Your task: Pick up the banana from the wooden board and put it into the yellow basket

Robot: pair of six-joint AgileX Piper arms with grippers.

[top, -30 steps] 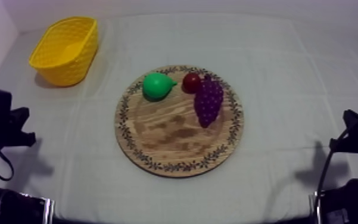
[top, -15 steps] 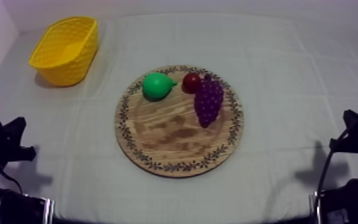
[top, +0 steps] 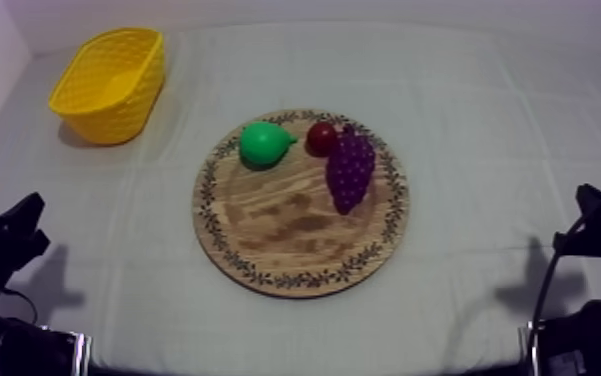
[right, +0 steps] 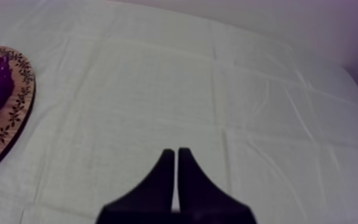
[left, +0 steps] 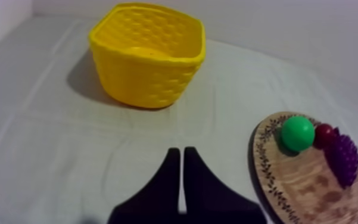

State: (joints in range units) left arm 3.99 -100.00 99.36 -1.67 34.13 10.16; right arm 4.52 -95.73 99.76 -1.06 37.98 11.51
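Plainly, the left fingers (left: pixel 169 179) lie pressed together as a narrow wedge with nothing between them, low over the desk (left: pixel 56 155) and pointed toward the yellow basket (left: pixel 148 83), which stands upright near the desk's far left corner. The right fingers (right: pixel 164 176) are likewise closed on nothing, aimed across bare cloth with the rim of the wooden board (right: pixel 8 128) near. Both arms sit low at their own edges, well apart from the fruit, which reads as a resting pose rather than a reach. On the board the pear (top: pixel 262 144), the small red fruit (top: pixel 321 137) and the grapes (top: pixel 349 170) cluster toward the far rim, the red fruit just beside the grapes. The banana is not among them. I judge it may lie inside the basket, but yellow against yellow I cannot tell.
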